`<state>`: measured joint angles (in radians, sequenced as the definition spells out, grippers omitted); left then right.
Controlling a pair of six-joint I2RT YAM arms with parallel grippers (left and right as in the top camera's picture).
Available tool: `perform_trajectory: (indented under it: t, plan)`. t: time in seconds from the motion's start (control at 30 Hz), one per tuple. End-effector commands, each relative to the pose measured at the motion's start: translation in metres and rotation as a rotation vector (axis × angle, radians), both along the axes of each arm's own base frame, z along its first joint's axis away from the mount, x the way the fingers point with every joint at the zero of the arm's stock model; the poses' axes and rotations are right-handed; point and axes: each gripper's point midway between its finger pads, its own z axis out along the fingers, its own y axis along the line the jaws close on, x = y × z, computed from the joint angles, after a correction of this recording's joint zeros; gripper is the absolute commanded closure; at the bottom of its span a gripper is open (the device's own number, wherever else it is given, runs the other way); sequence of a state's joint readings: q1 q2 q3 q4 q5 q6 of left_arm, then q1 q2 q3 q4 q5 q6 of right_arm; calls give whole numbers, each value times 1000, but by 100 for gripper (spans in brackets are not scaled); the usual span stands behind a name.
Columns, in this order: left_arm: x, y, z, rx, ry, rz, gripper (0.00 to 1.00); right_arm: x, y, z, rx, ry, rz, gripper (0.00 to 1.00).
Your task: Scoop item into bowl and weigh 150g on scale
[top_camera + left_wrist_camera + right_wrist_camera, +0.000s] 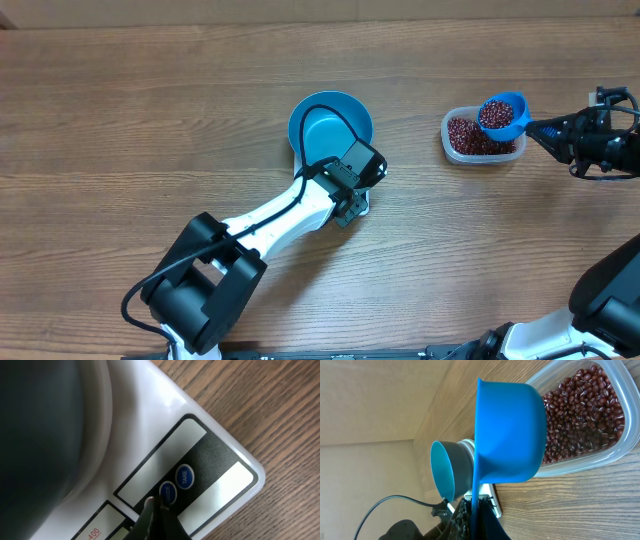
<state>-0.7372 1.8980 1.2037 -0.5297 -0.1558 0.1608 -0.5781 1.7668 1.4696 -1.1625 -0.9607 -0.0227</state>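
The teal bowl [325, 128] rests on the white scale [145, 415], which my left arm mostly covers in the overhead view. My left gripper [156, 503] is shut and holds nothing. Its tips press down on the scale's front strip at the left blue button [168, 492], beside the TARE button [185, 476]. My right gripper [476, 510] is shut on the handle of a small blue scoop [503, 115]. The scoop is full of dark red beans [494, 113] and hangs over the clear tub [483, 140]. More beans [580, 410] fill that tub.
The wooden table [150, 100] is bare wood to the left and in front. The clear tub stands to the right of the bowl with a gap of table between them. My left arm's base [232, 355] sits near the front edge.
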Motion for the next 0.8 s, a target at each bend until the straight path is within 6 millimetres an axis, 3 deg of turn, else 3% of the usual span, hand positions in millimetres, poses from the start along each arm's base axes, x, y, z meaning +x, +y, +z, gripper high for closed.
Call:
perform_trajectory:
  t: [0.0,0.77]
  plan:
    - [5,2,-1,13,-10,-1,96,2,1,1,6,-16,10,96]
    - [11,6,-3,-1,-19,16,96,2,1,1,6,-16,10,96]
